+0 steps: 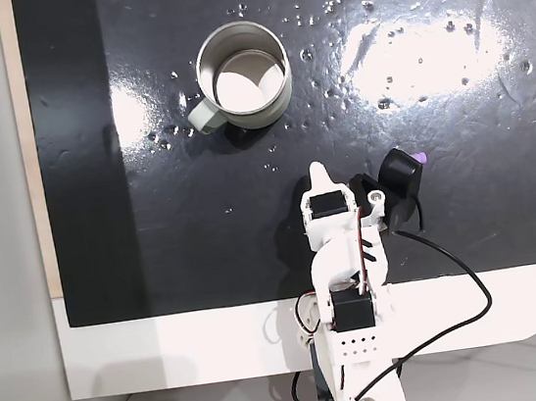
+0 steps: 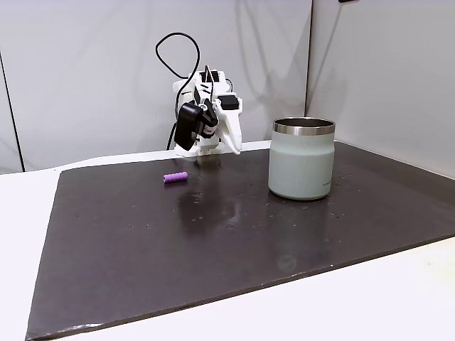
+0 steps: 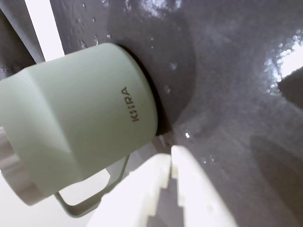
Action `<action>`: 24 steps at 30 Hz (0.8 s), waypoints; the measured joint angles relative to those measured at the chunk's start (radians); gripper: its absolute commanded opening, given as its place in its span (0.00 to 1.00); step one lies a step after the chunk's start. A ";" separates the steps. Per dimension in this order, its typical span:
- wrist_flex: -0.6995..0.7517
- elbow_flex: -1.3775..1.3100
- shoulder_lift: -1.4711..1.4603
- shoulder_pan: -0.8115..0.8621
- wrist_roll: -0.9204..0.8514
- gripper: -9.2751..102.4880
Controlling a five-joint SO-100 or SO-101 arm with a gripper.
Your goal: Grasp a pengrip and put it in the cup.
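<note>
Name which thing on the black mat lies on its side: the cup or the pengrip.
The pengrip, a tiny purple stub lying flat on the mat. The cup stands upright, rim up.

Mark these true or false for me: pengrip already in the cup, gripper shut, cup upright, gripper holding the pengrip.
1. The small purple pengrip lies inside the pale grey-green metal-rimmed cup. False: it lies on the dark mat, apart from the cup.
2. The white two-finger gripper is shut. True.
3. The cup stands upright. True.
4. The gripper holds the pengrip. False: it holds nothing.
</note>
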 measured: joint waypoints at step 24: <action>0.155 -0.161 -0.026 0.003 -0.046 0.08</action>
